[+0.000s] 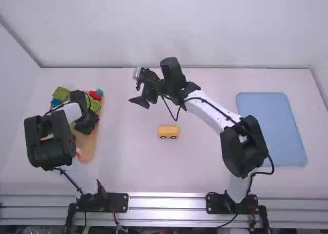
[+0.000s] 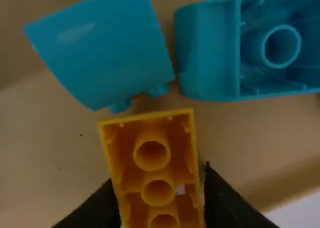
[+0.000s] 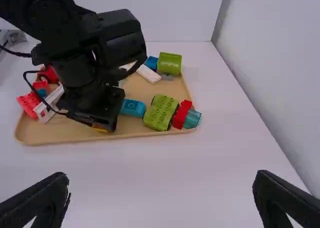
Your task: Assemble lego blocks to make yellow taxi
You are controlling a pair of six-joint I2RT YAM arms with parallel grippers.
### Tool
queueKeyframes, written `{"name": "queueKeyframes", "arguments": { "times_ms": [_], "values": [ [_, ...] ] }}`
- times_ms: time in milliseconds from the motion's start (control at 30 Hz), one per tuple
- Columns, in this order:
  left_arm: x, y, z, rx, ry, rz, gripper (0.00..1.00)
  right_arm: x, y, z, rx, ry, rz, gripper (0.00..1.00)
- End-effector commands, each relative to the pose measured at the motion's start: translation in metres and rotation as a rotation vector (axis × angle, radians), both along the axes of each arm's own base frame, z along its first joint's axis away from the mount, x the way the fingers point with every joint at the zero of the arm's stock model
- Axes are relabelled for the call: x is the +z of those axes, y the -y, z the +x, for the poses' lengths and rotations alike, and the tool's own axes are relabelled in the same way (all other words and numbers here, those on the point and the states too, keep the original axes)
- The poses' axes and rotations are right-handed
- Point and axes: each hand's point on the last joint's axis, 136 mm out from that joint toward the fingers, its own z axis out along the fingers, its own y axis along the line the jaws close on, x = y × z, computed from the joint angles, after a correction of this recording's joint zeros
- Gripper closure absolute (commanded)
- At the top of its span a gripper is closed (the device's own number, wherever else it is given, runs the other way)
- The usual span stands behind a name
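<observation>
Nearest to the left wrist camera, seeing a yellow block (image 2: 154, 163) between the fingers of the left gripper (image 2: 157, 183), with hollow underside towards the lens. Judging from the contact at both sides, clasping it, at the wooden tray (image 1: 87, 147). With the right gripper (image 3: 162, 180), holding nothing, fingers spread widely.

Risking a twist or a slip, because of reaching only part of the block's length with the fingertips. Risking also a bump against the sloped blue block (image 2: 100, 48) or the hollow blue block (image 2: 207, 58), both very near. Perhaps risking a failed joint later, by pressing studs-down block without turning it over.

From the high view, learning the place of the wheeled yellow piece (image 1: 168, 132): upright on the white table (image 1: 128, 167). From the left wrist view, learning instead the block's inner tubes; from the right wrist view, finding a green block (image 3: 161, 112) beside a red block (image 3: 182, 114).
</observation>
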Motion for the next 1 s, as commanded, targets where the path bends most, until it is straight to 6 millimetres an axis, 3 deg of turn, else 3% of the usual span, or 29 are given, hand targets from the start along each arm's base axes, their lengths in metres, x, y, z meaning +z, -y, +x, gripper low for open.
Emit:
{"name": "queueKeyframes", "arguments": {
  "times_ms": [0, 233, 333, 633, 767, 867, 967],
  "values": [
    [-0.01, 0.007, -0.01, 0.0, -0.033, -0.024, 0.64, 0.001, -0.003, 0.004, 0.002, -0.003, 0.007, 0.01],
    [-0.011, 0.012, -0.009, -0.006, -0.026, -0.05, 0.67, 0.001, -0.003, 0.004, 0.002, -0.003, 0.006, 0.02],
    [-0.01, 0.012, -0.007, -0.006, -0.02, -0.054, 0.8, 0.001, -0.003, 0.004, 0.002, -0.003, 0.006, 0.02],
    [-0.001, 0.006, 0.007, -0.06, 0.015, -0.026, 0.86, 0.001, -0.002, 0.005, 0.0, -0.003, 0.007, 0.02],
    [0.022, 0.002, 0.013, -0.114, 0.034, -0.006, 0.86, 0.001, 0.002, 0.008, -0.007, -0.004, 0.008, 0.02],
    [0.054, 0.005, 0.028, -0.213, 0.131, 0.013, 0.86, 0.001, 0.002, 0.008, -0.023, -0.045, 0.015, 0.02],
    [0.089, 0.022, 0.047, -0.375, 0.281, -0.003, 0.87, -0.001, 0.003, 0.007, -0.057, -0.16, 0.027, 0.02]
  ]
}}
